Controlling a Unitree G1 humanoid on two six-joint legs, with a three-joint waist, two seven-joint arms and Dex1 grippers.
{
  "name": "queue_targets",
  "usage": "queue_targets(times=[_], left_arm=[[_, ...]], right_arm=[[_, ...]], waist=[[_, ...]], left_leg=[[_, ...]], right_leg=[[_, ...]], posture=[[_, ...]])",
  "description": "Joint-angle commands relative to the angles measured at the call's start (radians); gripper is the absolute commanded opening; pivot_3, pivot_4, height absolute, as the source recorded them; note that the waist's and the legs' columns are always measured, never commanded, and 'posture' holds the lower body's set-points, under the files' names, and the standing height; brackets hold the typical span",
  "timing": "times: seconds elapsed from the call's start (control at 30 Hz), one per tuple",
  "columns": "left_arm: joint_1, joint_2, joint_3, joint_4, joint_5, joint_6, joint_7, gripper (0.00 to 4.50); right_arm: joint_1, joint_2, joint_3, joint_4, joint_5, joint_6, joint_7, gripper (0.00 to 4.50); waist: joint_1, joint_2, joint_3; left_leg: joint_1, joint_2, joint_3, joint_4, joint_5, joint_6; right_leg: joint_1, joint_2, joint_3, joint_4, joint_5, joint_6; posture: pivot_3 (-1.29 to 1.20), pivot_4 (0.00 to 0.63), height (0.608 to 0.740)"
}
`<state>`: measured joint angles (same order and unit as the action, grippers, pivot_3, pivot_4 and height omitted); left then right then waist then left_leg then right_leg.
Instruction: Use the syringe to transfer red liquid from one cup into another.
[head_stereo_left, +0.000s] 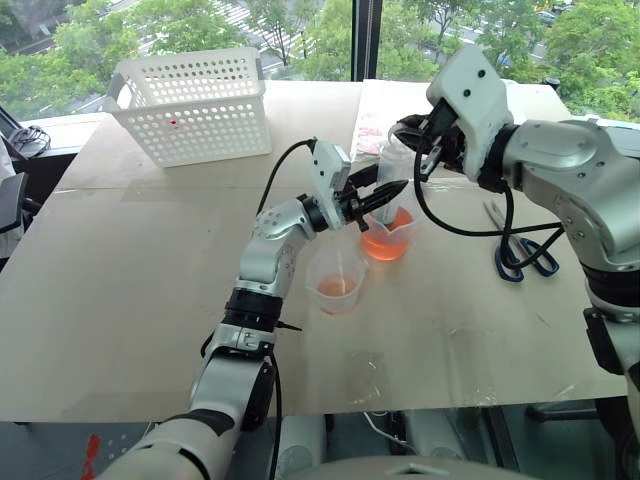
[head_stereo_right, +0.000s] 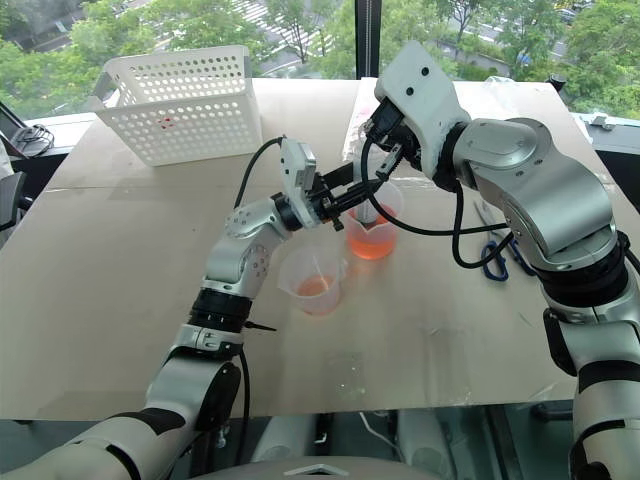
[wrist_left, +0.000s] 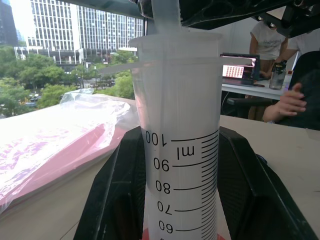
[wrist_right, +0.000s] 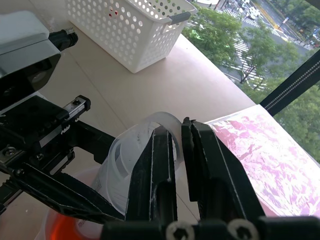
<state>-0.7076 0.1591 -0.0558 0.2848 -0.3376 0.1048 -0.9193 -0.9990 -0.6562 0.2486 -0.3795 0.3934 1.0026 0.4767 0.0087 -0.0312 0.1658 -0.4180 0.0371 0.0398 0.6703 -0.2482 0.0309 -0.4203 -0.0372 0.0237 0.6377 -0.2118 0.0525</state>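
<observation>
Our left claw is clamped on the barrel of the syringe, one black finger pressed to each side of it level with the printed scale marks, and holds it upright. Our right claw sits above, its two fingers pinched together on the ring-shaped thumb loop at the top of the plunger. The lower end of the syringe stands inside the taller spouted cup, which rests on the bench and holds the red liquid in its lower part. Just beside that cup, nearer to us and to its left, stands the shorter cup with the flared rim, with a shallow layer of the same orange-red liquid at its bottom; the two cups look close, and we cannot tell whether they touch. Further out, blue-handled scissors lie on the bench to the right, a pink-patterned plastic bag lies behind the cups, and a white perforated basket stands at the far left by the window. In the left wrist view a person's hand rests at a desk in the background.
</observation>
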Motion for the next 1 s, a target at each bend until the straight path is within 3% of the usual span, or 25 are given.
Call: queue_targets(times=[0.03,1.0], left_arm=[[0.022,-0.007,-0.054,-0.052,0.002,0.006,-0.041,1.33],[0.031,-0.013,-0.058,-0.054,0.008,0.014,-0.043,1.33]], right_arm=[[-0.067,-0.031,-0.071,0.007,-0.080,-0.047,-0.028,0.03],[-0.102,-0.042,-0.082,0.042,-0.097,-0.060,-0.011,0.03]], waist=[[0.000,0.000,0.000],[0.000,0.000,0.000]], left_leg=[[0.000,0.000,0.000,0.000,0.000,0.000],[0.000,0.000,0.000,0.000,0.000,0.000]], right_leg=[[0.000,0.000,0.000,0.000,0.000,0.000],[0.000,0.000,0.000,0.000,0.000,0.000]], posture=[[0.00,0.150,0.740],[0.00,0.150,0.740]])
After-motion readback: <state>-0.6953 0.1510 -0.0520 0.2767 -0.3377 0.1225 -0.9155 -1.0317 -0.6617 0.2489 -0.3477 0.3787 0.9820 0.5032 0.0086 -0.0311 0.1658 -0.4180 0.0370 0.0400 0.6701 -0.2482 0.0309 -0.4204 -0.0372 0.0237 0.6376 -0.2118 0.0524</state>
